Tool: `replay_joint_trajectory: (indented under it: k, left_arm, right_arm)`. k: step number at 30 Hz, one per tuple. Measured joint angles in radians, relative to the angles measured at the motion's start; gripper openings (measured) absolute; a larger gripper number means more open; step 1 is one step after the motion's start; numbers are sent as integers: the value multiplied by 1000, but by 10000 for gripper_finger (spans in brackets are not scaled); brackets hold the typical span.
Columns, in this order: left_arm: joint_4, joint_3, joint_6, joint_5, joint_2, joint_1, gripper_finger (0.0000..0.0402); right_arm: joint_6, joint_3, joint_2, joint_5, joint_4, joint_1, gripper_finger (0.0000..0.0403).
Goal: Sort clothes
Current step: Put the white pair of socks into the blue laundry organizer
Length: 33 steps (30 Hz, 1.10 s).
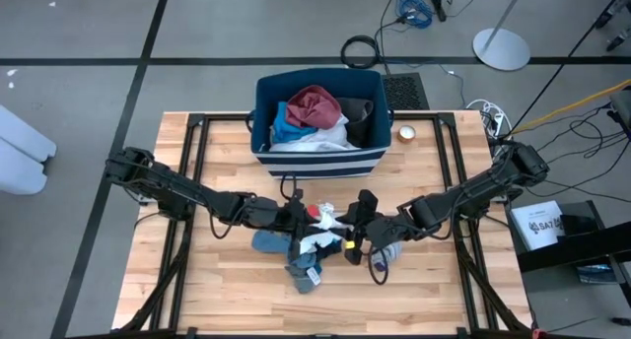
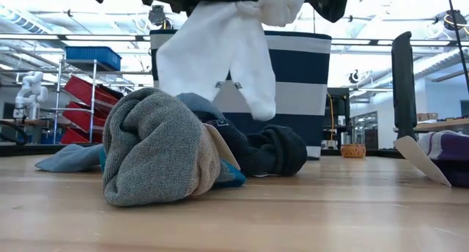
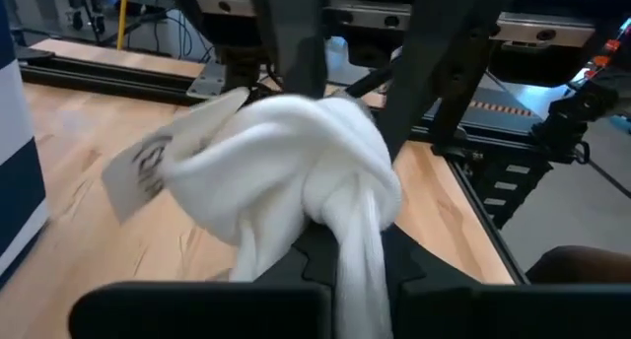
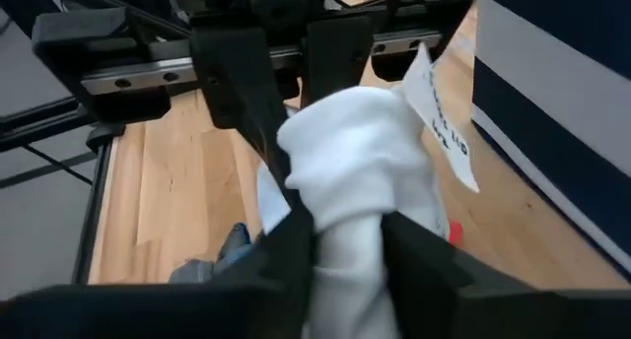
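Observation:
A white garment [image 1: 330, 221] with a paper tag [image 4: 439, 112] is held up between both grippers over the table's middle. My left gripper [image 1: 308, 217] comes from the left and my right gripper [image 1: 353, 221] from the right; the left is shut on it, the right is opening. Its two loose ends hang down in the low view [image 2: 227, 54]. Below lies a pile with a grey sock [image 2: 157, 146], a blue piece [image 1: 268, 242] and a dark piece [image 2: 271, 149]. The navy striped bin [image 1: 317, 160] holds maroon [image 1: 315, 104], blue and white clothes. My left gripper pinches a bunched part of the white garment [image 3: 340, 216] between its two fingers, several layers, coming level from the table's left. The garment is lifted clear and hangs below. My right gripper is opening around the bunched garment [image 4: 345, 216] between its two fingers from the table's right, close against the left gripper's fingers [image 4: 242, 93].
The bin stands at the table's far middle edge. A small round container [image 1: 406, 134] sits right of it. A grey piece [image 1: 389, 250] lies under my right arm. Black frame rails [image 1: 197, 162] run along the table's sides. Bare wood shows at the near left and near right.

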Motion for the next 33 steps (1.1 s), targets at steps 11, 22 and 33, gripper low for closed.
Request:
replay_joint_trajectory:
  k: [11, 22, 33]
  left_arm:
    - [7, 0, 1, 6, 0, 0, 18]
    - [8, 1, 1, -4, 0, 1, 18]
    - [9, 1, -1, -4, 0, 0, 18]
  right_arm:
    - [-37, 0, -17, -220, -16, -1, 281]
    - [36, 0, -110, -167, -211, 6, 298]
    - [163, 0, -114, -102, -453, 76, 298]
